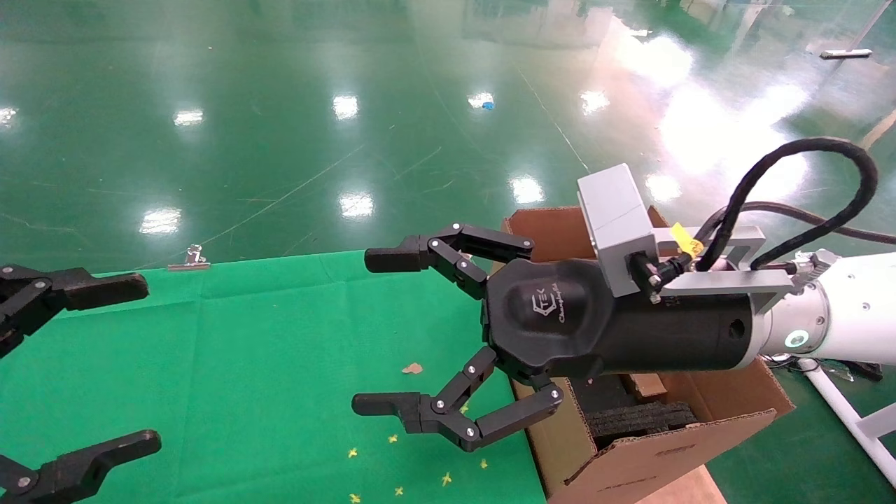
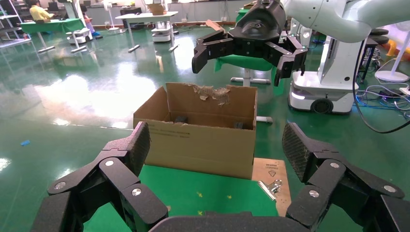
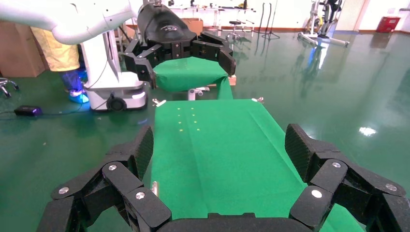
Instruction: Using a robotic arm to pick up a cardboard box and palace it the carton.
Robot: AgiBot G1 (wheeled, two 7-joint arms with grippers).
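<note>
The slim cardboard box is not in any view. The carton (image 1: pixel 630 465), large with ragged flaps and black foam inserts (image 1: pixel 640 416), stands at the right end of the green table; it also shows in the left wrist view (image 2: pixel 203 142). The white robotic arm (image 1: pixel 840 315) reaches left above the carton's near side. My right gripper (image 1: pixel 376 332) is open and empty above the green cloth beside the carton, and it also shows in its own wrist view (image 3: pixel 221 147). My left gripper (image 1: pixel 138 364) is open and empty at the table's left end, facing the carton (image 2: pixel 217 145).
The green cloth (image 1: pixel 245 336) covers the table and carries small yellow marks and a brown scrap (image 1: pixel 411 368). A metal binder clip (image 1: pixel 189 260) sits on the far edge, another (image 2: pixel 270 186) by the carton. Shiny green floor surrounds the table.
</note>
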